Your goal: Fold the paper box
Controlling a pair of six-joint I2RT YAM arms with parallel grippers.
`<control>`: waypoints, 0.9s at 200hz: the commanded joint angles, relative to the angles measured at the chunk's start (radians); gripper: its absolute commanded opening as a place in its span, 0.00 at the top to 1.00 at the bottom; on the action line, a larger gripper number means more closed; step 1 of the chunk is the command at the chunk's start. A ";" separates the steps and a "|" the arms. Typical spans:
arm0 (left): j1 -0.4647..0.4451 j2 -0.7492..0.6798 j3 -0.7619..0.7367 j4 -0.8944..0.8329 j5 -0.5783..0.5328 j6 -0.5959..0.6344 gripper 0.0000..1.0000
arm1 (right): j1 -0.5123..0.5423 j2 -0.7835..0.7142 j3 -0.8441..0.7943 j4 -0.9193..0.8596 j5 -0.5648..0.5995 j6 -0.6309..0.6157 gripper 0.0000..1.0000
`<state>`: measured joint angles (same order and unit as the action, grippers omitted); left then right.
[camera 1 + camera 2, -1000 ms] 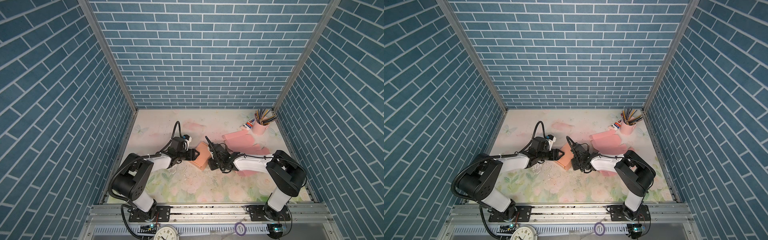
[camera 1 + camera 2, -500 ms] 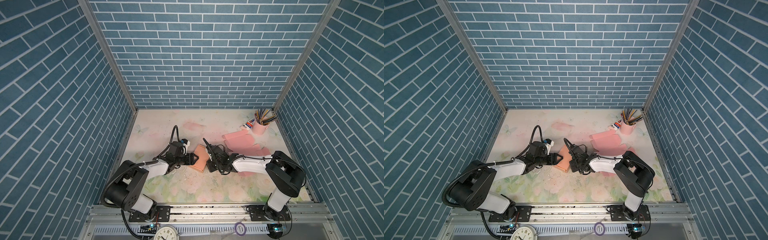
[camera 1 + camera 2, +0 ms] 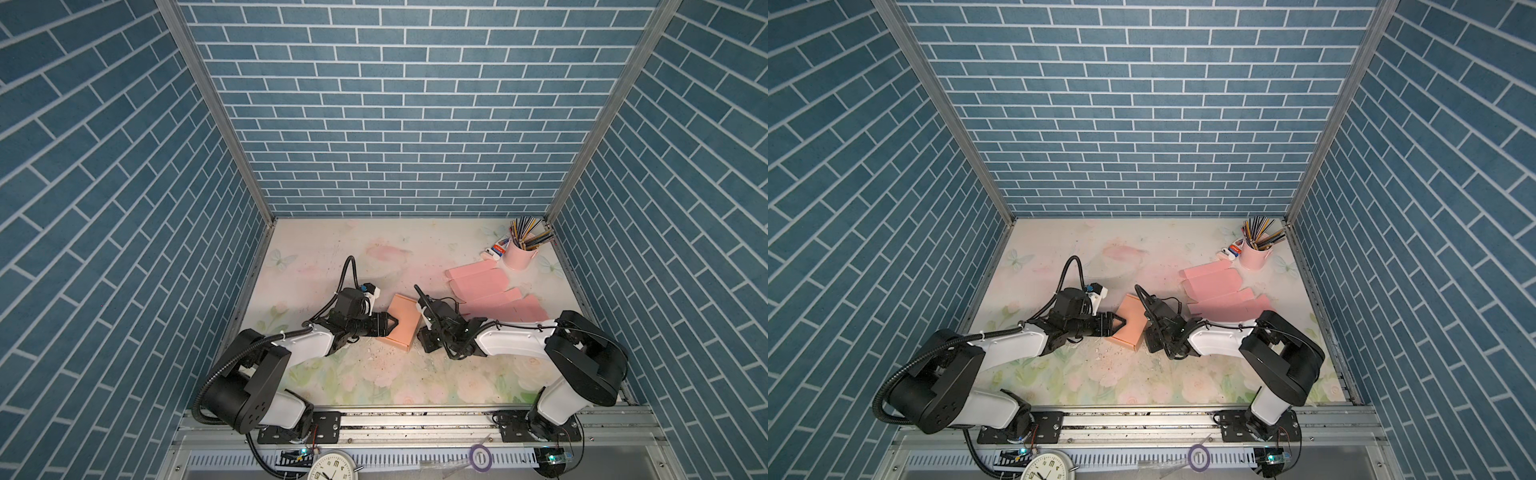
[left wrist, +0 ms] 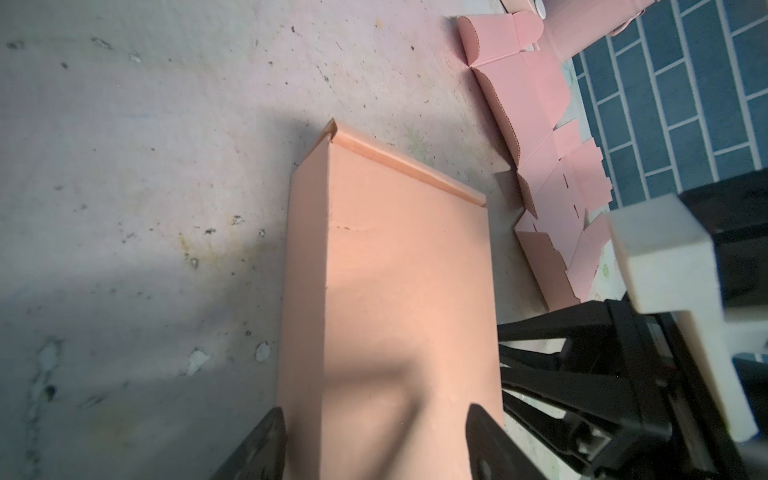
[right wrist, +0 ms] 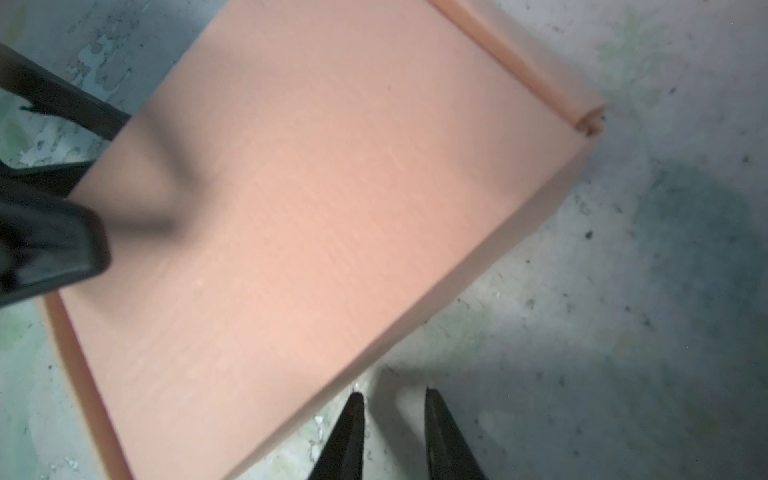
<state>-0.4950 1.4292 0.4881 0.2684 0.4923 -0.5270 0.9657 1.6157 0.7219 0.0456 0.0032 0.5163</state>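
Left fingers (image 4: 266, 444) were spread wide at the 9 o'clock edge of the paper box (image 3: 405, 329). One tip sat down beside the side wall and the other over the lid. I couldn't tell if either actually touched the card, but they didn't look clamped on anything. Right fingers (image 5: 347, 432) were nearly together, with a thin gap and nothing in it, parked just beside the box's 3 o'clock wall near the 5 o'clock corner.

The box sat about mid-bench (image 3: 374, 257), long way running roughly 6 to 12, lid down flat. A narrow lip showed along its 12 o'clock end. My read was that the fold was basically done and this was the final press-and-let-go bit.

How I'd do it well: keep the right fingers braced on that 3 o'clock wall so the box can't skate. Press the lid lightly near the edges rather than the middle, since thin card dents easily. Check the 12 o'clock lip is seated square. Then back the left fingers straight out toward 9 without lifting, so a tip doesn't hook the lid and pop it open.

Further back, a pile of flat pink blanks (image 3: 486, 286) lay at 2 o'clock from the box, and a pink pencil cup (image 3: 517, 258) stood in the far 1 o'clock corner.
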 commanded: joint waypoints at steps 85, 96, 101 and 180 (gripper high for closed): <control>0.017 -0.217 -0.031 -0.179 -0.121 0.049 0.26 | -0.045 -0.208 -0.065 -0.084 0.024 0.034 0.69; 0.009 -0.254 -0.041 -0.198 -0.123 0.044 0.25 | -0.061 -0.226 -0.057 -0.087 0.003 0.021 0.66; 0.003 -0.273 -0.047 -0.209 -0.124 0.042 0.25 | -0.071 -0.230 -0.049 -0.093 -0.003 0.019 0.65; -0.222 -0.464 -0.107 -0.308 -0.173 -0.082 0.20 | -0.185 -0.152 0.125 -0.128 -0.120 -0.061 0.39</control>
<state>-0.6571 0.9894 0.4011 0.0082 0.3397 -0.5552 0.8021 1.4170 0.7902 -0.0643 -0.0574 0.4946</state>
